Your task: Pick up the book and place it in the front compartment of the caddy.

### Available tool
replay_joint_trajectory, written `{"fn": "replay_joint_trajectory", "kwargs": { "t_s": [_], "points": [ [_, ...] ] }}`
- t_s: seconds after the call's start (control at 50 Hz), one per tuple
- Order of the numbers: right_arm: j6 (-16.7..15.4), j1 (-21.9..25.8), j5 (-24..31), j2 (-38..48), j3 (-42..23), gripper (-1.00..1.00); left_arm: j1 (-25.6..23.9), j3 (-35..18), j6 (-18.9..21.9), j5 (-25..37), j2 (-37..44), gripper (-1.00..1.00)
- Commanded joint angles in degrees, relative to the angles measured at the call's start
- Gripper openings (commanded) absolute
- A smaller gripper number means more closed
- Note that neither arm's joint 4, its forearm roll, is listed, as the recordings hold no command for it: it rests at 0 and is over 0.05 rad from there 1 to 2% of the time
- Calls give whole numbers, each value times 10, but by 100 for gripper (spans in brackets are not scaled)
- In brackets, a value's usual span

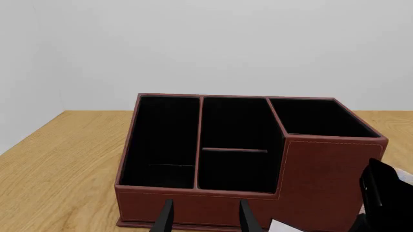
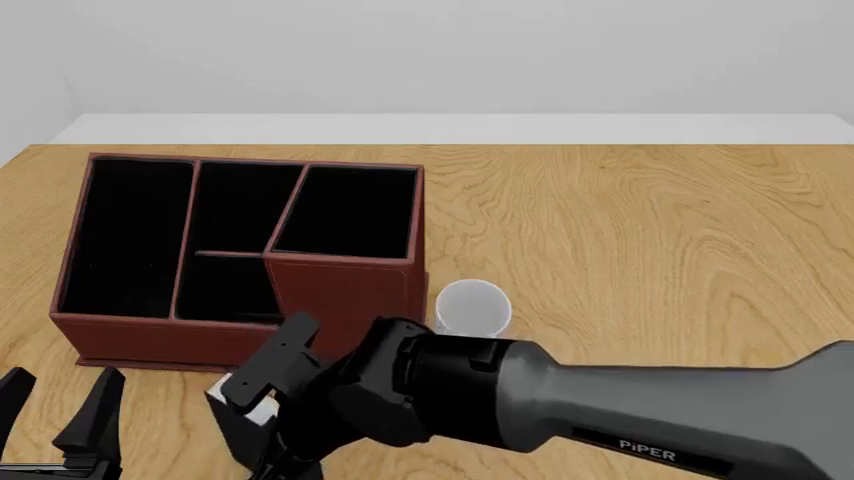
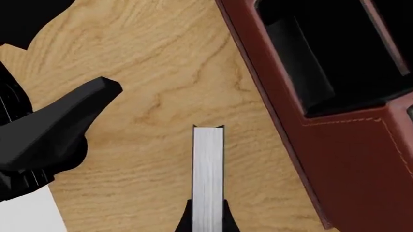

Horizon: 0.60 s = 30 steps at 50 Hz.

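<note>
Book (image 3: 208,169): small, thin, black covers showing only as slim dark lines on either side of a pale grey-white page-edge block; seen edge-on in the right wrist view, clamped between the closed fingers of the right end effector (image 3: 208,223), held above the wooden table (image 3: 148,96) just beside the near wall of the caddy (image 3: 335,145), outside every compartment. Caddy (image 2: 334,290): reddish-brown stitched box, black interior, four compartments, one corner section taller; stands on the table at the left. White mug (image 2: 473,305): upright on the table, just beside the caddy's tall corner. Left end effector (image 2: 60,415): near the front-left table edge, fingers parted, holding nothing, pointed toward the caddy's front wall.
</note>
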Motion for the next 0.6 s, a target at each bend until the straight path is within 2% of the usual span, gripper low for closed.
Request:
{"fn": "replay_joint_trajectory", "kwargs": {
  "t_s": [0.02, 0.14, 0.44, 0.6],
  "points": [
    [1, -8, 6, -3, -8, -100, 0, 0, 0, 0, 0, 100],
    [-18, -19, 28, -17, -35, -100, 0, 0, 0, 0, 0, 100],
    [-30, -5, 72, -67, -72, -100, 0, 0, 0, 0, 0, 100],
    [-24, 1, 90, -85, -94, -100, 0, 0, 0, 0, 0, 100]
  ]
}}
